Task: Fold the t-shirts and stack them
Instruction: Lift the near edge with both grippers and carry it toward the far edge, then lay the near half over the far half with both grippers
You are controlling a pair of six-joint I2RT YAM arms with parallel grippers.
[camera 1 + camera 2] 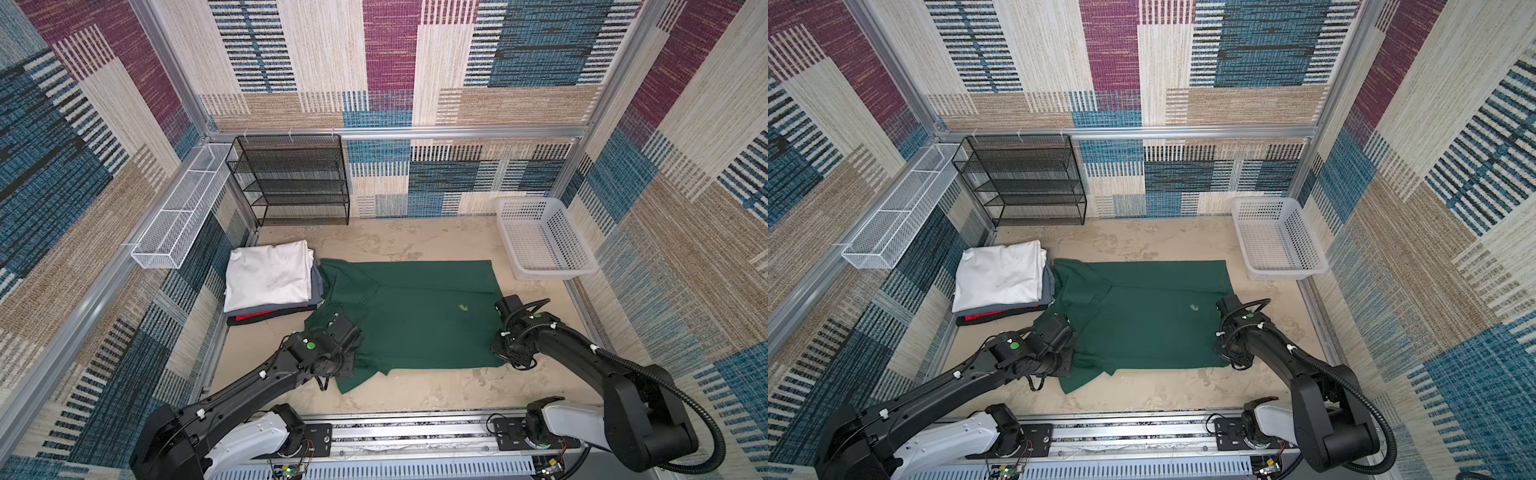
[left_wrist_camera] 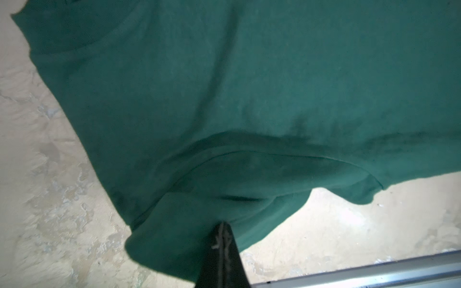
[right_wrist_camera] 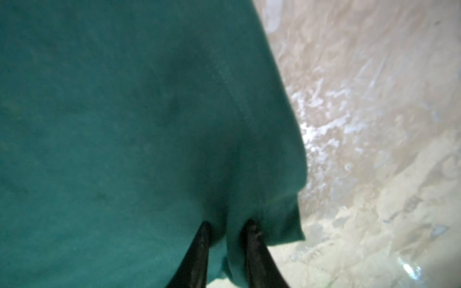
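Your sandy, mottled tabletop (image 1: 395,239) carries one dark green shirt (image 1: 415,316), soft cotton spread flat across the middle, with one sleeve trailing toward the near edge. One black mesh rack (image 1: 291,178) stands against the back wall. One white perforated plastic basket (image 1: 540,272) sits at the right rear, near the shirt's far corner. One long white wire trough (image 1: 183,208) hangs on the left wall. Just beside the green shirt's left edge lie three folded shirts in one stack: white shirt (image 1: 268,276) on top, grey shirt (image 1: 318,286) under it, black-and-red shirt (image 1: 249,321) lowest. In both top views your two arms hide the gripped edges. The left gripper (image 2: 224,227) is clenched on green cloth by the curved sleeve seam. The right gripper (image 3: 227,224) pinches a ridge of cloth at the hem corner.
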